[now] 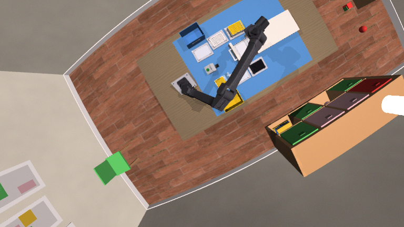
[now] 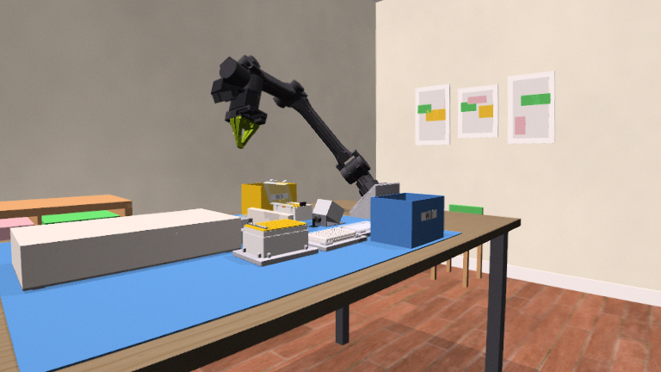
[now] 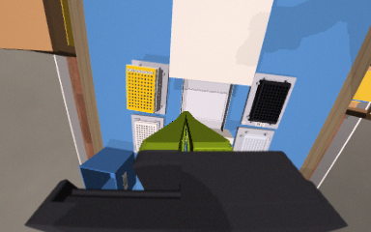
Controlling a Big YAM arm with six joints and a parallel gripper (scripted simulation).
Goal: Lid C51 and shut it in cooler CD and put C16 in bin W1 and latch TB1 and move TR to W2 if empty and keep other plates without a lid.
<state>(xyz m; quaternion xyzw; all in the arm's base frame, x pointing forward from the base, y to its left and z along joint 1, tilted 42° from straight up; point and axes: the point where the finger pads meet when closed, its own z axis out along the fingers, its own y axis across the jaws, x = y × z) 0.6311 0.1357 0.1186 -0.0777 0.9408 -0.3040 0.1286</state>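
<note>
My gripper [image 2: 241,142] is shut and empty, high above the bench, over the cooler CD's open drawer [image 3: 206,101]; its green fingers meet at a point in the wrist view [image 3: 185,120]. The black plate [image 3: 269,101] sits in its nest to the right of the drawer, and a white plate [image 3: 253,141] sits in the nest just below it. The yellow tip rack TR [image 3: 141,88] is left of the drawer, with another white plate [image 3: 146,131] beside it. A flat white lid-like piece [image 1: 202,52] lies in a nest near the green key DONE [image 1: 208,70]. My arm partly hides TB1 [image 1: 221,81].
The long white cooler housing [image 2: 121,244] lies across the blue mat. The blue bin W2 [image 2: 408,218] stands near the table edge, and the yellow bin W1 [image 1: 235,101] sits under my elbow. The arm's base [image 1: 184,84] is at the mat's side.
</note>
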